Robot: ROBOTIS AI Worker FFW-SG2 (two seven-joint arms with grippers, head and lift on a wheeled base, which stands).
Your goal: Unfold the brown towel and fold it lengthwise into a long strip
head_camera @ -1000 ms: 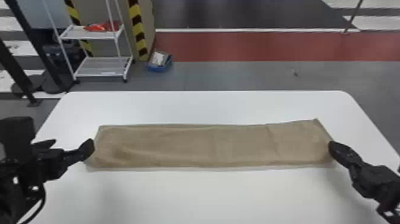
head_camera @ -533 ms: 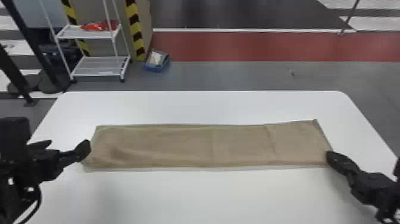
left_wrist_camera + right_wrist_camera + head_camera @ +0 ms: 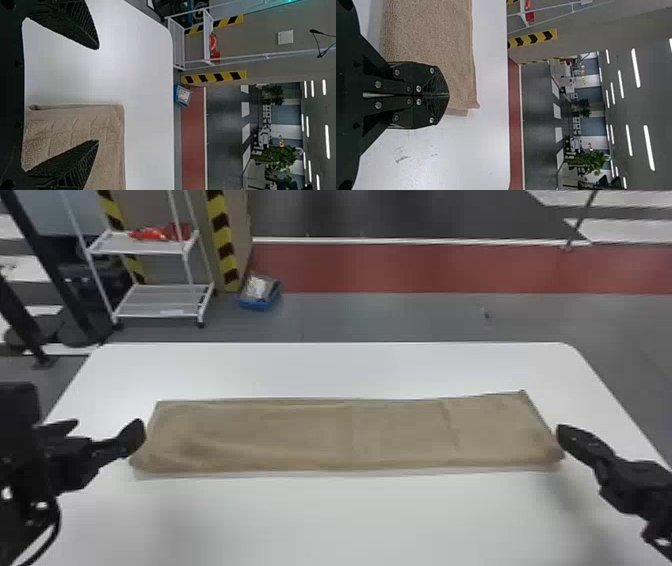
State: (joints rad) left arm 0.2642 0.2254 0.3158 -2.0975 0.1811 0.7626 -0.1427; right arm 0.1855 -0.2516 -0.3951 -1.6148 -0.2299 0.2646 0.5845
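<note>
Our right gripper (image 3: 562, 435) moves slightly up-frame, fingers pressed together; our left gripper (image 3: 98, 94) is spread. The brown towel (image 3: 320, 435) spans mid-frame; we should clear its ends without dragging corners.

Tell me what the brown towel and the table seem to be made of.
The brown towel looks like matte terry cloth, perhaps cotton, given its nubby pile. The table has a smooth, faintly glossy top, possibly laminate, judging by its even white and soft reflections.
</note>
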